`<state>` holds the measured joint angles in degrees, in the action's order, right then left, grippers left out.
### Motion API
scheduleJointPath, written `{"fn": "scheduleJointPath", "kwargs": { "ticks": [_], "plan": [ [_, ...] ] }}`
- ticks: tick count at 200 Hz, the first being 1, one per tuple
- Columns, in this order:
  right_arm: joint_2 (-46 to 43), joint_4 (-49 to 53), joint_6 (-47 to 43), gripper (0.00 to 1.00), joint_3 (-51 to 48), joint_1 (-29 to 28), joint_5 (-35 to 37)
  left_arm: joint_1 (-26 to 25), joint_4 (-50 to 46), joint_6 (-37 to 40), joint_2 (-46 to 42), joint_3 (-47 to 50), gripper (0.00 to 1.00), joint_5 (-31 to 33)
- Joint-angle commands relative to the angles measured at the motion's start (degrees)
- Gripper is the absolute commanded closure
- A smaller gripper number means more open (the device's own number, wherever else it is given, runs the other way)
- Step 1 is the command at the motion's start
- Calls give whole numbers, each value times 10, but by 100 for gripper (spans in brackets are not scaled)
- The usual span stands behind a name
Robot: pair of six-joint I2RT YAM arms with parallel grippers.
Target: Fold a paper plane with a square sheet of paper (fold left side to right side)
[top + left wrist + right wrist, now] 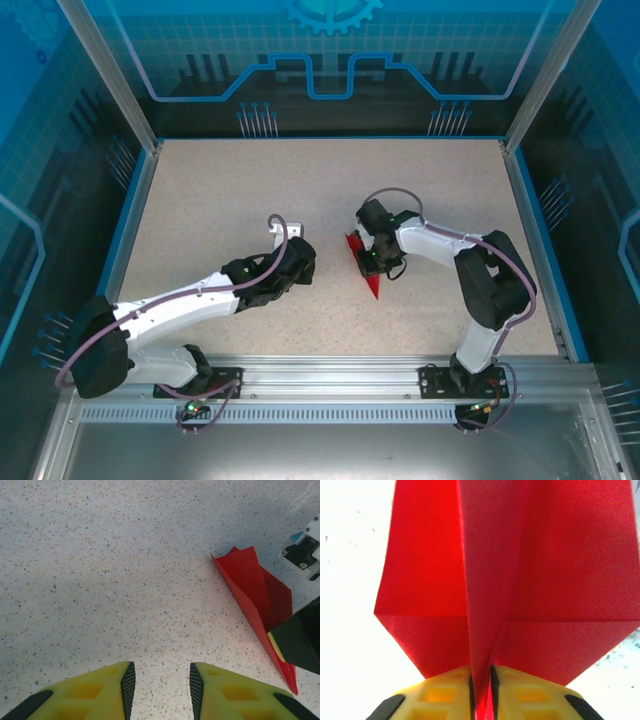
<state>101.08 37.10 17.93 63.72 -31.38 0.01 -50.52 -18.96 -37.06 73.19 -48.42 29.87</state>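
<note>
- Because the centre fold likely needs holding, the right tool [481, 680] pinches the paper plane [520, 580] by its ridge, jaws almost closed, near the centre of the table [220, 200].
- The left tool [160, 685], half open and empty, hovers at the plane's 9 o'clock, leaving room.

so both arms are white shells with chunky black joints, left arm [175, 308] and right arm [437, 240] alike; a greyish-purple cable [393, 190] loops along each; black bases [205, 383] with a tiny green light [190, 409]; the left gripper [161, 686] has yellow plastic fingers [100, 695] with hollow pockets and black ribbed pads [129, 682]
</note>
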Motion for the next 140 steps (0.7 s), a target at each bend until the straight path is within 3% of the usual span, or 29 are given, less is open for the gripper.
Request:
{"fn": "scheduleJointPath", "kwargs": {
  "ticks": [1, 38, 87, 113, 140],
  "plan": [
    [4, 30, 12, 92, 31, -9, 25, -1, 2, 14, -1, -2, 62, -2],
    [23, 92, 49, 94, 107, 12, 53, -1, 37, 38, -24, 20, 61, -24],
    [139, 151, 59, 94, 260, 49, 63, -1, 101, 119, -55, 51, 58, -104],
    [203, 173, 62, 94, 337, 60, 72, -1, 129, 155, -71, 62, 50, -152],
    [244, 180, 63, 94, 382, 68, 71, -1, 135, 170, -82, 66, 33, -151]
  ]
}}
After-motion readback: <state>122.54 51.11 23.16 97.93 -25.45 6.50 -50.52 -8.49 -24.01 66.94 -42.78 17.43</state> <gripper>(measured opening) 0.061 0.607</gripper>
